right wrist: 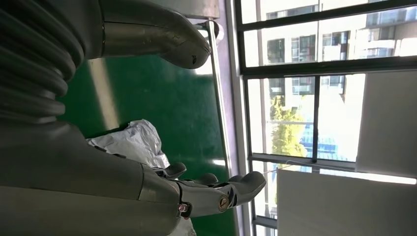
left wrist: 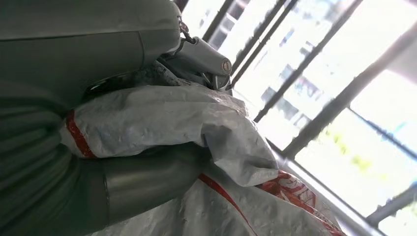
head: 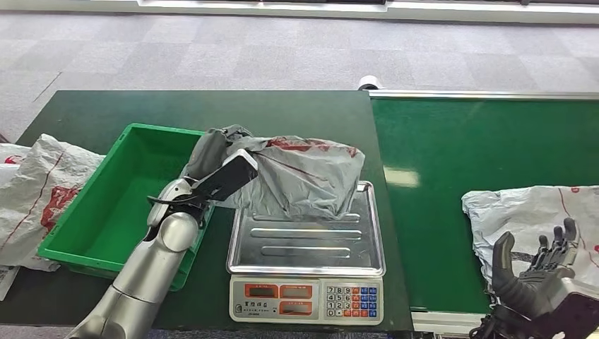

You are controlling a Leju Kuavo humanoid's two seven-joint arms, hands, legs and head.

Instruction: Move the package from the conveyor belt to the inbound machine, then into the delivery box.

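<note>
Package (head: 304,176) held above scale (head: 305,247), left hand (head: 215,176) half-buried

Silver metallic left arm (head: 145,272) with rounded elbow joint, black cables looped at its wrist, left hand (head: 229,173) with dark flat back plate, right hand (head: 540,272) with dark grey fingers, grey ribbed wrist cover (right wrist: 29,64), brass-coloured screw (right wrist: 223,203) at finger joint

A dark green tabletop (head: 106,109) sits in the foreground, with grey carpet tiles (head: 212,49) on the floor beyond it toward 12 o'clock. A bright white strip (head: 452,8) runs along the floor's far edge. Tall windows with dark frames (right wrist: 314,118) let in strong daylight, showing buildings (right wrist: 314,46) and a green tree (right wrist: 282,118) outside.
</note>
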